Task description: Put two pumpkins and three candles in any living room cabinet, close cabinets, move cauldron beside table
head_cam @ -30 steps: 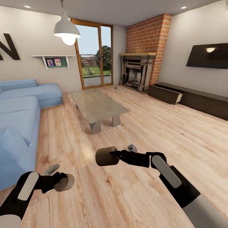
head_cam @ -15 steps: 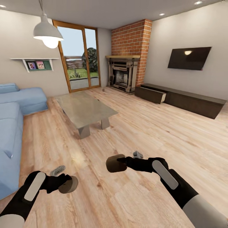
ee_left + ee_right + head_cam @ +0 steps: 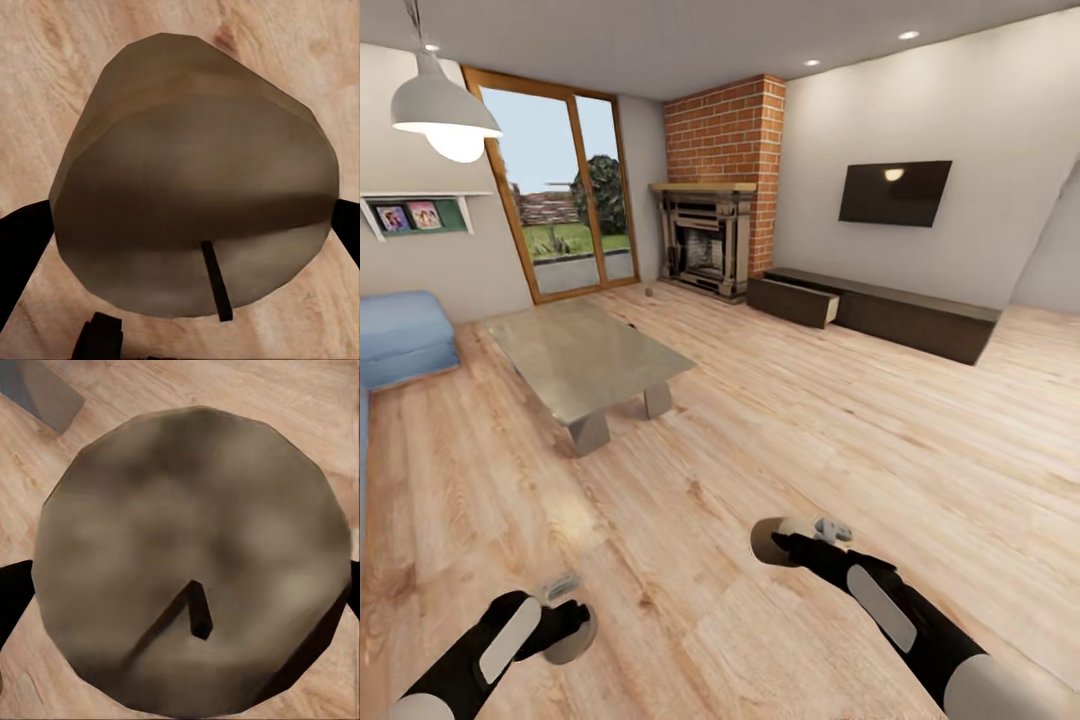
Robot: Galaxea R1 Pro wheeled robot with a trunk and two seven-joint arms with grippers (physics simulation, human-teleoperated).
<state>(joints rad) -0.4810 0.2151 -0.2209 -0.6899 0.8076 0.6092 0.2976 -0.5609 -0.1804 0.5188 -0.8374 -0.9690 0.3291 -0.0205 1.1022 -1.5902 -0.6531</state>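
View swung right, cabinet [image 3: 880,312] drawer open, candles [image 3: 772,540] gripped

I read both candles as dull tan-brown wax, one in my left hand [image 3: 565,628] and one in my right hand [image 3: 785,543], each with a black wick. The floor [image 3: 840,420] is light wood grain. The cabinet [image 3: 880,312] is dark brown, the sofa [image 3: 400,335] blue, the fireplace surround [image 3: 725,130] red brick.

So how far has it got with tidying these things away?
Each tool holds a candle: left tool one candle, right tool another candle. The cabinet across the room has a drawer open. Nothing visibly stored yet; both candles still need carrying there.
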